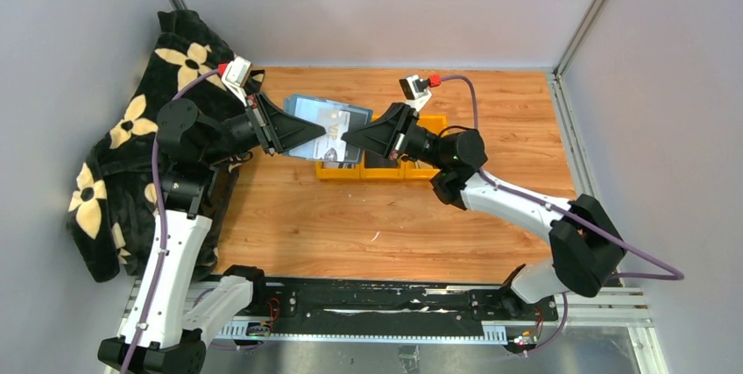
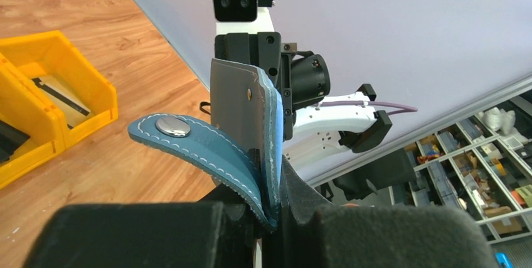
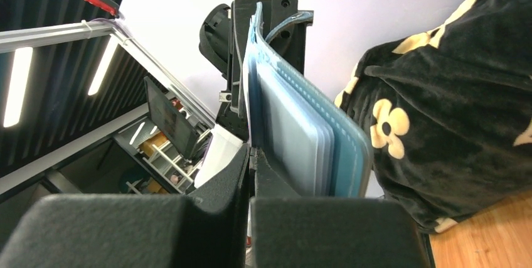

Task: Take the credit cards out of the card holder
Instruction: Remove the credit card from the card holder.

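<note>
- The step in hand, as I judge it, is holding the card holder (image 1: 320, 124) open in the air so that a card can be drawn out. No card lies on the counter (image 1: 377, 225), so the removal seems not yet done.
- The holder hangs above the middle of the counter's far edge, over the row of yellow bins (image 1: 385, 171), and touches neither.
- The left gripper (image 1: 321, 131) is pressed together on the holder from the left. In its wrist view the strap tab (image 2: 207, 149) with the round snap (image 2: 172, 126) curls out to the side.
- The right gripper (image 1: 343, 139) meets it from the right, its fingers closed on a thin blue leaf of the holder (image 3: 301, 136), beside the pale stacked pockets.
- The credit cards are, I think, inside these pockets. A grey flat sheet (image 2: 235, 108) may be one of them, but I cannot tell.
- The next move calls for one gripper to let go, pinch only a card's free edge, and pull along the pocket while the other gripper holds firm.
- The two grippers are nearly touching, so there is little room between them. The near half of the counter gives open room to pull back.
- On the left a black flowered blanket (image 1: 131, 155) lies along the counter's left edge, close to the left arm.
</note>
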`<state>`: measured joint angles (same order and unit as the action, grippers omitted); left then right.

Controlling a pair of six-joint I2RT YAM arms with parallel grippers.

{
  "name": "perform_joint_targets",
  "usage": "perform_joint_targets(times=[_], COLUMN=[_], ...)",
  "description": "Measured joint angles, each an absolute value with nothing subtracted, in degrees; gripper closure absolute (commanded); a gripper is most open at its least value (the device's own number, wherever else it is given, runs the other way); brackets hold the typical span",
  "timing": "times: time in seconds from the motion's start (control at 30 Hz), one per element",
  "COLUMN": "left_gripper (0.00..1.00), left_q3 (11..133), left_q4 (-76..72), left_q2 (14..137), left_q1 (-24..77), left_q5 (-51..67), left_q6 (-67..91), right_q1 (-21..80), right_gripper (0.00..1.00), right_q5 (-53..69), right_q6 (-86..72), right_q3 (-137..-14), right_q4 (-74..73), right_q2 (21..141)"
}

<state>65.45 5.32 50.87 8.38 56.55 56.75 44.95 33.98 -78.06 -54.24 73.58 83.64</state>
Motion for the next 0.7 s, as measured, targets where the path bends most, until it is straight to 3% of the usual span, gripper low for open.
perform_joint_targets(times=[0.3,0.7], left_gripper=[1.0,1.0], left_q3=[70.1,78.7], left_q4=[12.2,27.7], left_q2=[51.0,50.8], left_q1=[8.4,8.4], left_q5=[53.8,41.8], left_q6=[49.7,29.8], right_q1=[43.3,32.7], right_gripper=[1.0,1.0], right_q5=[32.3,33.3], right_q6=[-72.8,-72.9], right_q3=[-50.9,-46.9], right_q4=[65.4,59.0], right_q2=[76.3,73.2])
